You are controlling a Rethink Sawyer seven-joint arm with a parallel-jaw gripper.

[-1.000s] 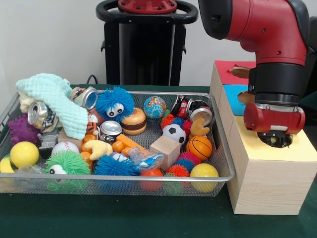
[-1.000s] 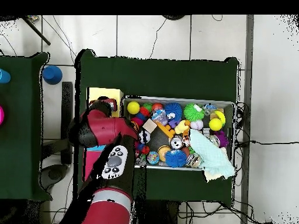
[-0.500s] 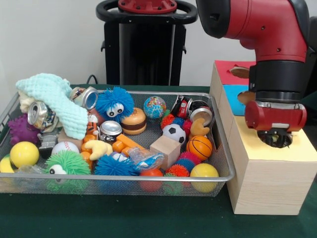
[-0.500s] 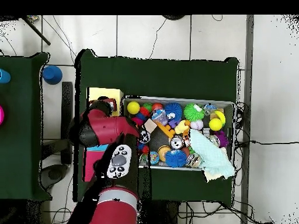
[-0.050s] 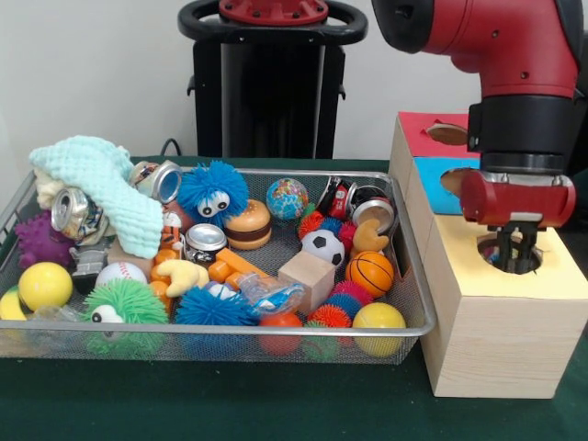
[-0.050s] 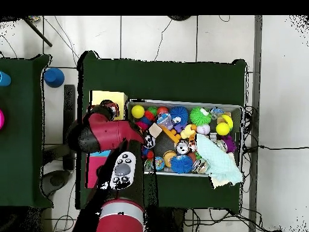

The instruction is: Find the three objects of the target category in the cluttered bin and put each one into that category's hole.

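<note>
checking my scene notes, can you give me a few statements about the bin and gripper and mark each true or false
1. The gripper hangs over the hole in the yellow section of the wooden box. True.
2. The gripper holds a soccer ball. False: the soccer ball lies in the wire bin.
3. A mint cloth lies at the end of the bin away from the box. True.
4. The wooden cube sits on the box. False: it is in the bin.

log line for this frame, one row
tool: over yellow hole, no object visible | bin: full, balls and cans remain | phase: at box
</note>
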